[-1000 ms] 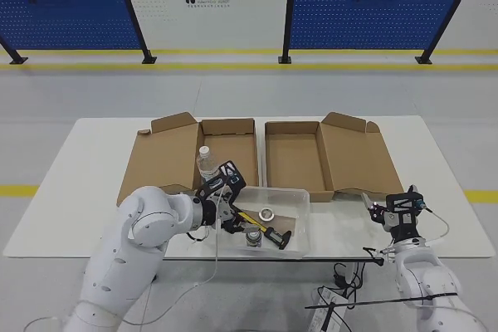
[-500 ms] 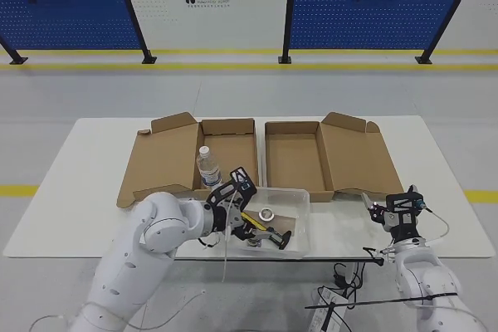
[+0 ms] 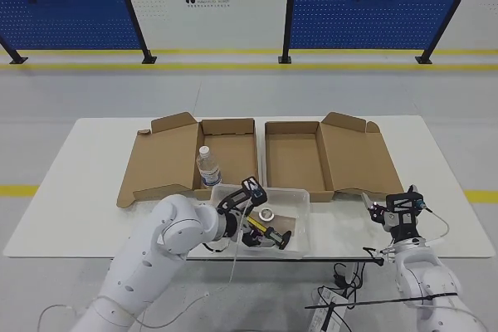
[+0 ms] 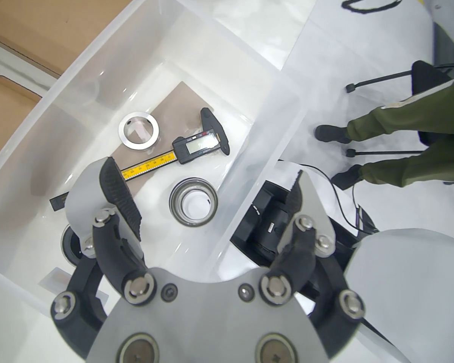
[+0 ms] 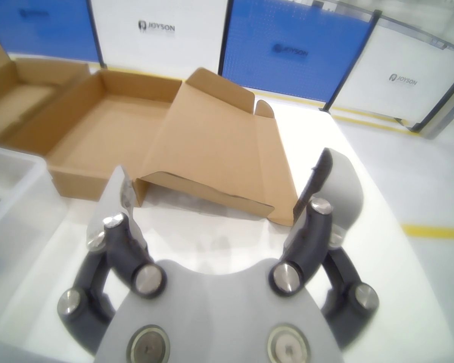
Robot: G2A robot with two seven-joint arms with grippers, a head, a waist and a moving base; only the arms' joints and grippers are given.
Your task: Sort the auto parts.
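A clear plastic bin (image 3: 302,194) stands at the table's front edge. In it lie a flat metal ring (image 4: 139,131), a digital caliper (image 4: 181,151) with a yellow scale, a short metal sleeve (image 4: 192,202) and a dark round part (image 4: 69,241) half hidden behind one finger. My left gripper (image 4: 204,175) hangs open above the bin (image 4: 227,35), over the sleeve, holding nothing. From above the left gripper (image 3: 251,193) is over the bin's left half. My right gripper (image 5: 221,169) stands open and empty over the table at the front right (image 3: 396,207).
Two open cardboard boxes (image 3: 229,153) (image 3: 297,162) lie side by side behind the bin, flaps spread outward. A water bottle (image 3: 207,168) stands in the left box. The right box (image 5: 109,122) lies ahead of the right gripper, bare table between them.
My left arm has moved a little to the right and down, over the bin. The right arm has stayed still.
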